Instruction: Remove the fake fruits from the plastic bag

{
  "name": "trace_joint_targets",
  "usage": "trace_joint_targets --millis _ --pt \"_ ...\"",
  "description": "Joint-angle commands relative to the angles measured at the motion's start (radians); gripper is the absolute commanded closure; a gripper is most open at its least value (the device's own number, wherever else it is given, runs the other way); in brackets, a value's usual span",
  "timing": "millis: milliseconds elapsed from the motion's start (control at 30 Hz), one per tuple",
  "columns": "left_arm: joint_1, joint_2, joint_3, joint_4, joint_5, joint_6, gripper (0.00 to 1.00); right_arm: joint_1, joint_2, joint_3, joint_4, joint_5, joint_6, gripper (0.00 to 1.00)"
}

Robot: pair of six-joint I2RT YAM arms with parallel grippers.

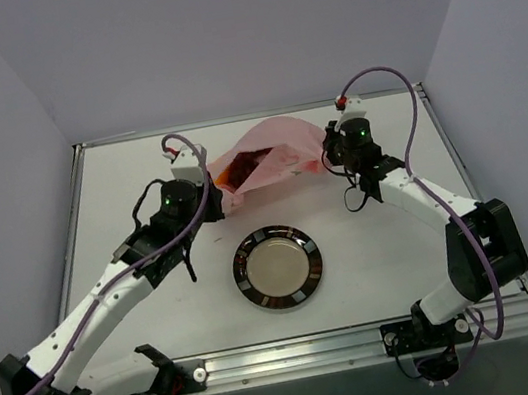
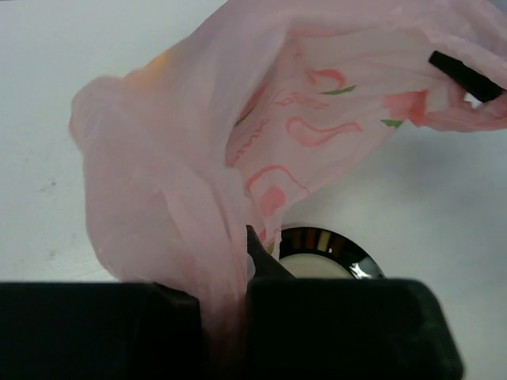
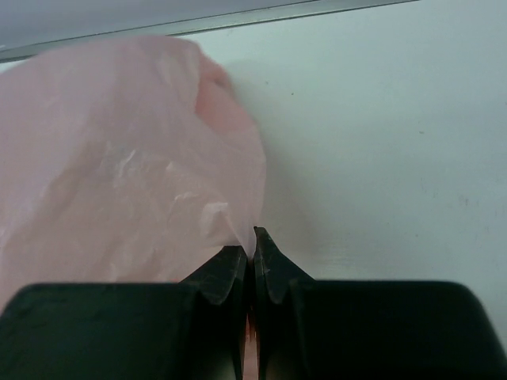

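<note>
l gripper (image 2: pixel 230 277) clamped on pink plastic bag (image 1: pixel 271 151) left edge, r gripper (image 3: pixel 253 247) pinching right edge; dark red fruit (image 1: pixel 239 171) inside; metal dish (image 1: pixel 278 267) nearby, apart.

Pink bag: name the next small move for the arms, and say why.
Probably tilt the bag so its mouth drops toward the dish. The left gripper and right gripper each pinch one side, the mouth gapes toward the dish, and dark red fruit shows inside, not yet out.
</note>
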Motion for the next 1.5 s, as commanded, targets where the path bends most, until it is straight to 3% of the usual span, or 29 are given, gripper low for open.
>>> trace_joint_targets --millis 0,167,433,467,600,700,800,867,967,1000,1100,1267,1467 --pt "-0.06 -0.117 -0.078 -0.01 -0.064 -0.093 0.98 -0.019 -0.043 0.009 -0.024 -0.049 0.014 1.0" --pt "-0.135 -0.143 -0.253 0.108 -0.124 -0.15 0.98 -0.074 0.046 -0.002 -0.015 -0.061 0.032 1.0" --pt "-0.137 -0.14 -0.33 0.146 -0.251 -0.183 0.98 -0.097 0.166 0.129 -0.047 -0.032 0.057 0.98" --pt "-0.135 -0.143 -0.336 0.141 -0.267 -0.188 0.98 -0.099 0.158 0.139 -0.067 -0.019 0.061 0.93" --pt "-0.137 -0.177 -0.353 0.118 -0.285 -0.193 0.98 -0.097 0.017 0.102 -0.099 0.064 0.061 0.24" --pt "-0.137 -0.198 -0.338 0.072 -0.302 -0.182 0.98 -0.089 -0.15 0.081 -0.144 0.078 0.031 0.15" --pt "-0.138 -0.209 -0.336 0.061 -0.255 -0.18 0.98 -0.057 -0.306 0.061 -0.178 0.057 0.028 0.16" --pt "-0.14 -0.217 -0.348 0.081 -0.233 -0.188 0.98 0.024 -0.386 0.05 -0.19 0.069 0.023 0.26" --pt "-0.147 -0.226 -0.353 0.086 -0.222 -0.193 0.98 0.177 -0.428 0.038 -0.205 0.081 0.009 0.54" --pt "-0.147 -0.229 -0.35 0.078 -0.225 -0.191 0.98 0.211 -0.428 0.041 -0.211 0.089 0.003 0.74" --pt "-0.147 -0.253 -0.344 0.056 -0.242 -0.185 0.98 0.334 -0.394 0.045 -0.186 0.032 -0.011 0.95" --pt "-0.147 -0.246 -0.33 0.012 -0.287 -0.189 0.98 0.463 -0.172 0.125 -0.152 -0.003 -0.058 0.98" --pt "-0.147 -0.252 -0.342 -0.006 -0.285 -0.202 0.98 0.463 0.05 0.244 -0.15 -0.12 -0.072 0.99"
